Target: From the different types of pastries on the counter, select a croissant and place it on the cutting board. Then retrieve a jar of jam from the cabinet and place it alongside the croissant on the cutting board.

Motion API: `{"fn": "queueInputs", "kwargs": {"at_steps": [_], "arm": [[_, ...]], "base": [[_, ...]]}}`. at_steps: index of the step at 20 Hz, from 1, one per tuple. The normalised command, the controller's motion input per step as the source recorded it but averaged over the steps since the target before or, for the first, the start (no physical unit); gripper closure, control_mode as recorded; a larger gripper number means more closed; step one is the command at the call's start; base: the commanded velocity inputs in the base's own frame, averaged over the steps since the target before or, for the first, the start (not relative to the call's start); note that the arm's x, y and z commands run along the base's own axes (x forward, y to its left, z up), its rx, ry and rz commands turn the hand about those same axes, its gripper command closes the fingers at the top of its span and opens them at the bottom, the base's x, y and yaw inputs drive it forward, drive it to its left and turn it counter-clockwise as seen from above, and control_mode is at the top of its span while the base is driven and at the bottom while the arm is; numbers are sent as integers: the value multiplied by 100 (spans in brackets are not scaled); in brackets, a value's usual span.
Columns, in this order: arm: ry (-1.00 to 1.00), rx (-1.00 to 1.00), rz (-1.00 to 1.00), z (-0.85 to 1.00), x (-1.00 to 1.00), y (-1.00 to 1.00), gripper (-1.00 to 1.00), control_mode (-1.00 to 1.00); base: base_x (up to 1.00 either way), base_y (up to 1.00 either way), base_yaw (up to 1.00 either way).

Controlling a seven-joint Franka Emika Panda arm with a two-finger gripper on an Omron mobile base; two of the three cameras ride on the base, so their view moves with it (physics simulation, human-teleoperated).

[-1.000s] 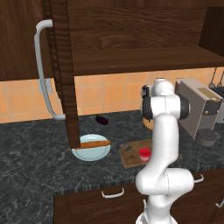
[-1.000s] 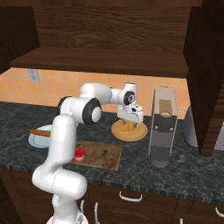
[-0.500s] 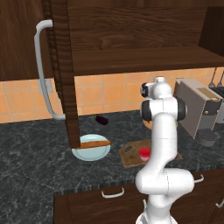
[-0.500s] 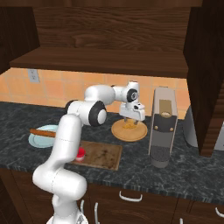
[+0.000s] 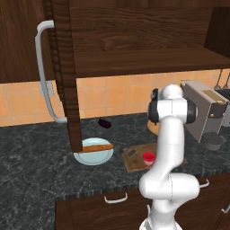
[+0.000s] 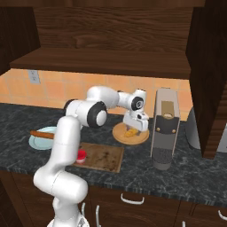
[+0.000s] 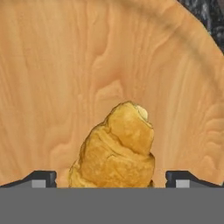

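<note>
The workspace is a dark speckled stone counter (image 6: 186,175) backed by an orange tiled wall (image 5: 121,96), with dark wood upper cabinets above and wood drawer fronts below. At the left in the left base view, an open cabinet door (image 5: 65,76) with a grey bar handle (image 5: 44,72) hangs out over the counter, and the shelf (image 5: 148,60) behind it runs to the right. Under the door, a pale blue plate (image 5: 93,155) lies on the counter with a long brown pastry (image 5: 94,148) across it, and a small dark eggplant (image 5: 103,122) lies near the wall behind it. Further right, a rectangular cutting board (image 6: 102,156) lies flat near the counter's front edge, with a small red-lidded jar (image 6: 81,154) at its left end. Behind it and to the right, a round wooden plate (image 6: 130,133) carries the croissant (image 7: 116,151), apart from the cutting board. The gripper (image 6: 135,125) is lowered over this plate with its jaws spread; in the hand view the two fingertips (image 7: 41,178) stand on either side of the croissant without touching it. A grey coffee machine (image 6: 165,128) stands to the right of the round plate.
</note>
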Motion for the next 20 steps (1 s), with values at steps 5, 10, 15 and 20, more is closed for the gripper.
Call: {"fn": "queueInputs", "kwargs": {"at_steps": [5,10,15,20], "arm": [[0,0,-14,-22,-12,3,100,-100],[8,0,-6,100,-17,14,100,-100],[4,-2,-8,42,-88,39,100,-100],[0,0,-12,0,-100,57,100,-100]], "base": [[0,0,0],[0,0,0],[0,0,0],[0,0,0]]}}
